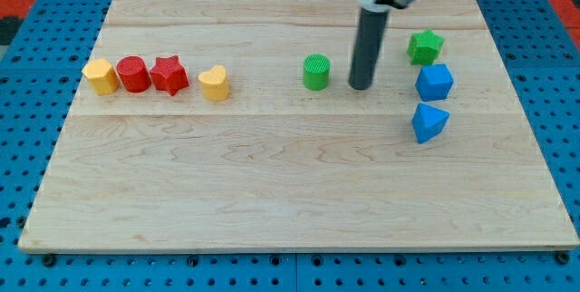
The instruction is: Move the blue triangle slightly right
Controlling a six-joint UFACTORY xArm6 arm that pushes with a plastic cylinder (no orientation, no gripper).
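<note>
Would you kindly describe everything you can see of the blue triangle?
The blue triangle is a small solid block, matte like painted wood or plastic, with faceted sides and one corner pointing toward the view's right. It lies flat on the wooden board near its right side, just below the blue cube, very close or barely touching. My tip is up-left, apart from it.

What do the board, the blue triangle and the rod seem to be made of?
The board looks like pale wood with a smooth finish: grain lines and plank seams show. The blue triangle seems to be matte painted wood or plastic; I cannot tell which. The rod, ending in my tip, looks like dark plastic or rubber, faintly shiny.
</note>
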